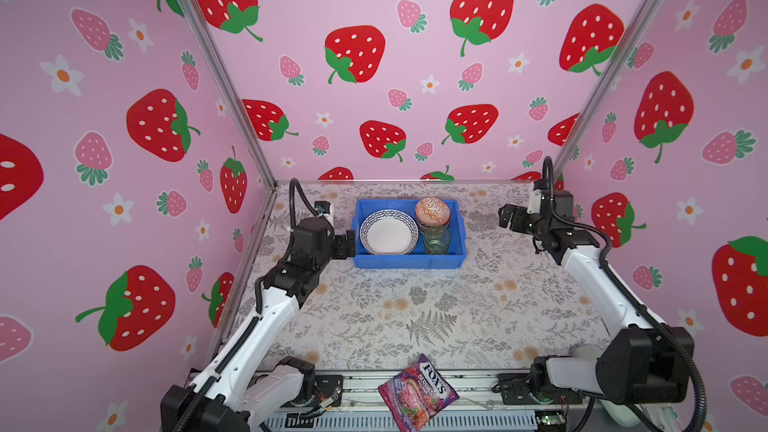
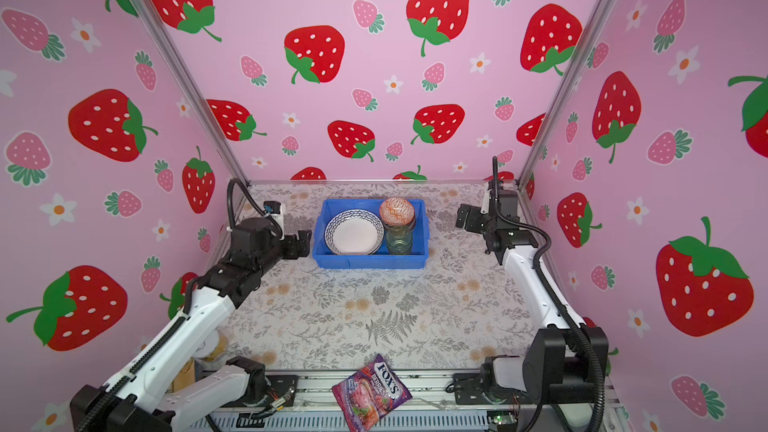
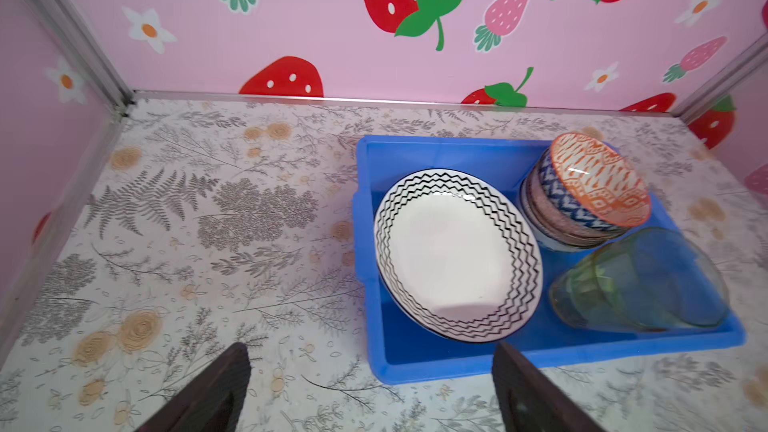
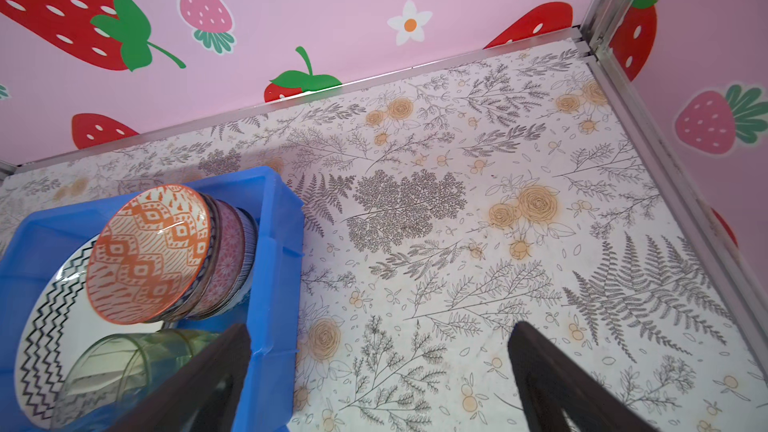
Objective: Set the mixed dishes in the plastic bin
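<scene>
The blue plastic bin sits at the back middle of the table in both top views. Inside it lie a white plate with a zigzag rim, a tilted stack of patterned bowls with an orange one on top, and a green glass tumbler. My left gripper is open just outside the bin's left wall, holding nothing. In the left wrist view the left gripper points at the bin and plate. My right gripper hangs open to the right of the bin, empty.
A purple FOX'S candy bag lies at the table's front edge, half over the rail. Pink strawberry walls close in the left, back and right sides. In the right wrist view the bin's wall passes beside one finger.
</scene>
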